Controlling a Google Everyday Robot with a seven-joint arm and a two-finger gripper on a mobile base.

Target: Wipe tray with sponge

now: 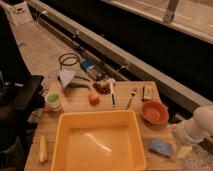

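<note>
Since the sponge [161, 147] is a small flat blue pad lying on the wooden tabletop [80, 104] just right of the tray [59, 131], by the near right corner, we judge it light, soft and easily squashed. Its rough speckled face should keep it from slipping in a pinch. We would take it from above across its shorter width, coming right down to the wood so that the low slab is caught by its edges. The tray, a big yellow-orange tub with sloping walls, looks stiff, smooth and light for its bulk, and we think it may slide on the wood under a hard wipe. The claw [183, 149] hangs at the right edge of the scene, just right of the sponge and apart from it, below the white arm [202, 125]; whether it is wide or narrow we cannot tell. A red-orange bowl [155, 111] sits just beyond the sponge. We can read no brand, label or writing anywhere.
</note>
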